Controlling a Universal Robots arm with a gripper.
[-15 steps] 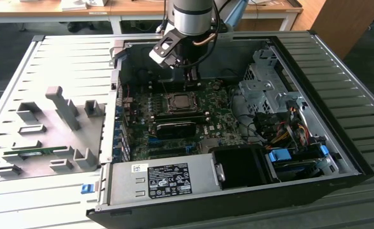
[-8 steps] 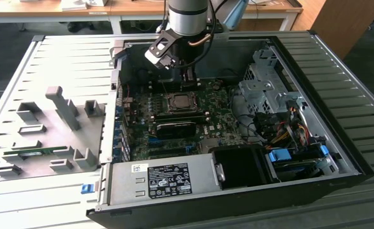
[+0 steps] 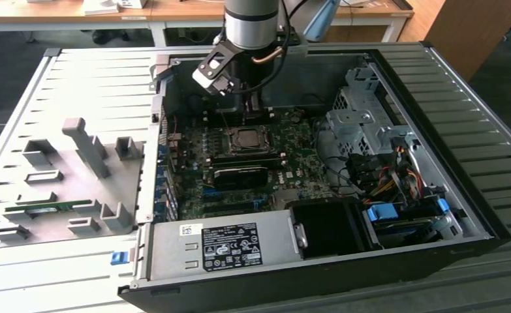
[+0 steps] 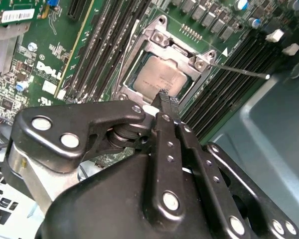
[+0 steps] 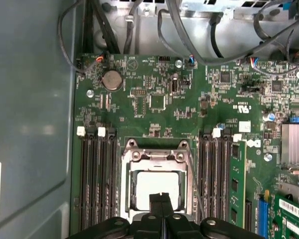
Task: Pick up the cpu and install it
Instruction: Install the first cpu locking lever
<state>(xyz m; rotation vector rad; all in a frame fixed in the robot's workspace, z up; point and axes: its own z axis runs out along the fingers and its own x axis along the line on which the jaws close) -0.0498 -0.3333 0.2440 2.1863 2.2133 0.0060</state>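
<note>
The cpu (image 3: 245, 138) lies flat in the square socket (image 5: 154, 154) on the green motherboard (image 3: 281, 163), its silvery top facing up. It shows in both wrist views, cpu (image 4: 157, 74) and cpu (image 5: 157, 184), framed by the socket's metal bracket (image 4: 159, 37). The socket's thin lever (image 4: 239, 70) sticks out to one side. My gripper (image 3: 253, 117) hangs just above the chip inside the open computer case. In both wrist views the gripper (image 4: 164, 97) (image 5: 162, 198) has its two black fingers pressed together with nothing between them, the tips over the chip's edge.
Memory slots (image 5: 97, 179) flank the socket, one holding a green stick (image 5: 235, 184). A silver power supply (image 3: 229, 248) and a fan (image 3: 329, 225) sit at the case front, with a drive cage (image 3: 364, 117) and cables at the exterior view's right. A grey parts tray (image 3: 64, 189) holds another green memory stick (image 3: 46, 207).
</note>
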